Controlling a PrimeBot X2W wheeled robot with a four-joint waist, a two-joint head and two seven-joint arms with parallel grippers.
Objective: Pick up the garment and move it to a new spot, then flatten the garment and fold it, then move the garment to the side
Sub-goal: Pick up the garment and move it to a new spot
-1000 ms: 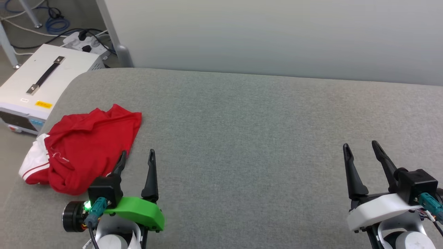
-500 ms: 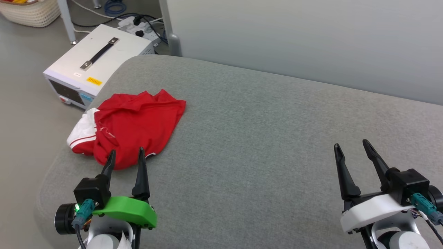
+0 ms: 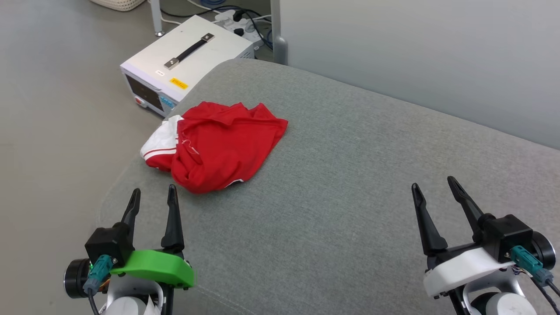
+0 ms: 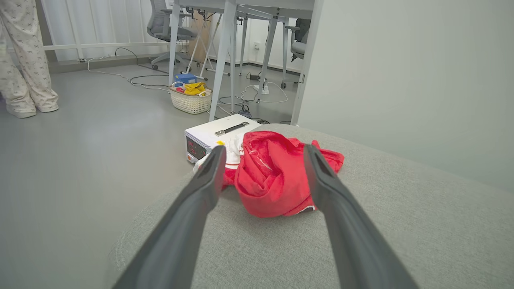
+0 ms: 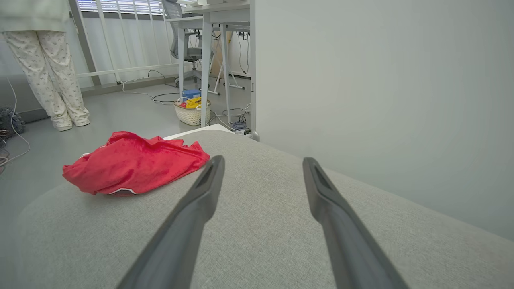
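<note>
Head view shows the left gripper [image 3: 153, 191], on a green mount, with both dark fingers spread wide and nothing between them. It sits over the near left corner of the grey padded surface [image 3: 350, 210], clear of the cloth. The right gripper [image 3: 432, 183], on a white mount, is spread just as wide and empty at the near right, well apart from the cloth.

The garment [image 3: 218, 144] lies in a crumpled red heap with one white striped sleeve showing. It is on the far left part of the surface, close to its left edge and beyond the left gripper's tips.

On the grey floor [image 3: 57, 131] by the far left corner stands a white box [image 3: 188, 57] with a black handle. A pale partition [image 3: 415, 57] rises behind the far edge. Left wrist view adds a basket [image 4: 190, 102] beside desk legs and a person's legs [image 4: 24, 60] at far left.
</note>
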